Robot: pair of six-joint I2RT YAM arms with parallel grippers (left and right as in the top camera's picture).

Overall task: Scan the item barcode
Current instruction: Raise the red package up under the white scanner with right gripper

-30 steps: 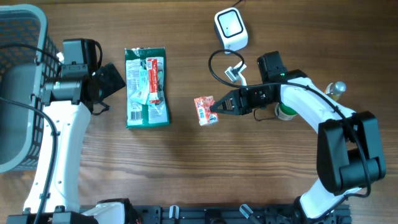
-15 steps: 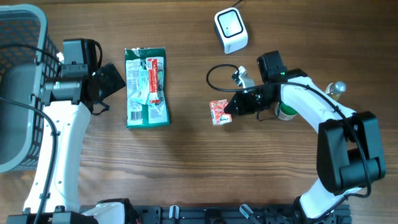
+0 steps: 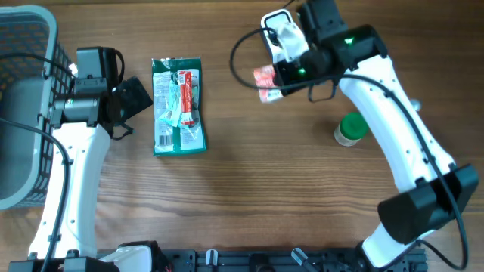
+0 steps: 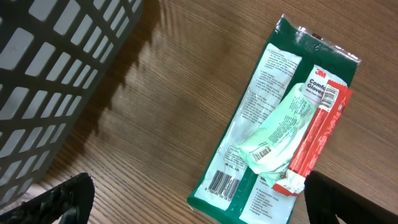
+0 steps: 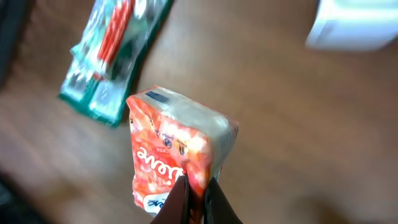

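- A grey slatted basket [image 3: 21, 113] stood at the far left edge of the wooden table [image 3: 249, 204]; the left wrist view showed its wall [image 4: 56, 74] close by.
- The left gripper [image 3: 130, 102] hovered just right of the basket with its jaws spread wide and nothing between them; its two fingertips [image 4: 62, 198] sat at the bottom corners of the wrist view.
- A flat green package [image 3: 178, 106] lay just beside that gripper, not touching it. A red-and-white packet [image 3: 188, 97] and a pale green sachet [image 4: 280, 134] lay on top of it.
- The small orange-red packet [image 3: 265, 81], the item to scan, was up near the far edge of the table, well right of the green package. It was pinched at its lower edge by the right gripper [image 3: 280, 75].
- In the right wrist view the jaws were clamped together on the packet [image 5: 177, 146], which stood upright above the wood.
- The white scanner [image 3: 278, 29] sat just beyond the packet, partly hidden under the right arm; the white blur [image 5: 354, 25] in the wrist view was probably the same device.
- A black cable [image 3: 240, 47] looped left of the scanner.
- A green-capped bottle [image 3: 351, 130] stood to the right, apart from the gripper.
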